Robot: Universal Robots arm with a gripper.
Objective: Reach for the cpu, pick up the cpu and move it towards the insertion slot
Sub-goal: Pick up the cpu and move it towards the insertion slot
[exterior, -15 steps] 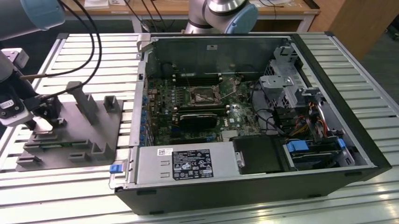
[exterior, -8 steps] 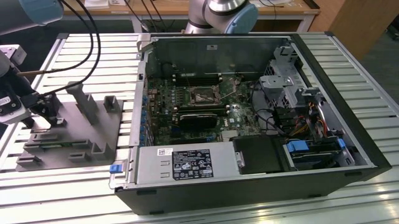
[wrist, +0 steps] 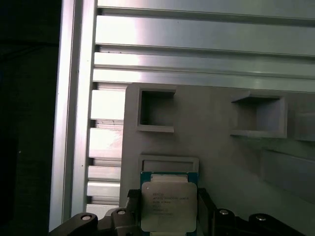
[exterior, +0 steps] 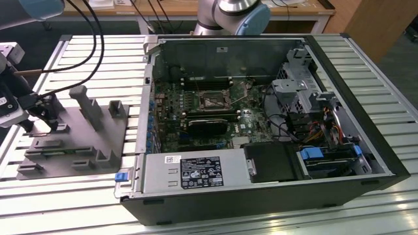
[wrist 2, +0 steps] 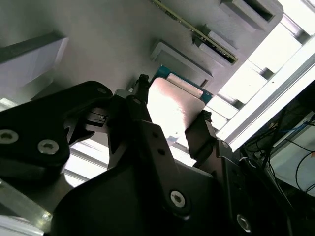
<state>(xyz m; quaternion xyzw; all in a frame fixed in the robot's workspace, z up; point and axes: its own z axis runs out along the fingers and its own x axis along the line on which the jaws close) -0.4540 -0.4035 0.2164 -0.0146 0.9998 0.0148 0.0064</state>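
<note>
exterior view | tool [exterior: 38, 122] over grey fixture plate [exterior: 72, 152] | at its 3 o'clock: tall post [exterior: 86, 105], short post [exterior: 116, 108], then near wall [exterior: 148, 93] of case [exterior: 261, 200], open on top | cables [exterior: 95, 44] hang at tool's 1 o'clock | insertion slot [exterior: 214, 100] uncovered; black block [exterior: 207, 126] at its 6 o'clock, drive cage [exterior: 294, 90] at 3 o'clock
</note>
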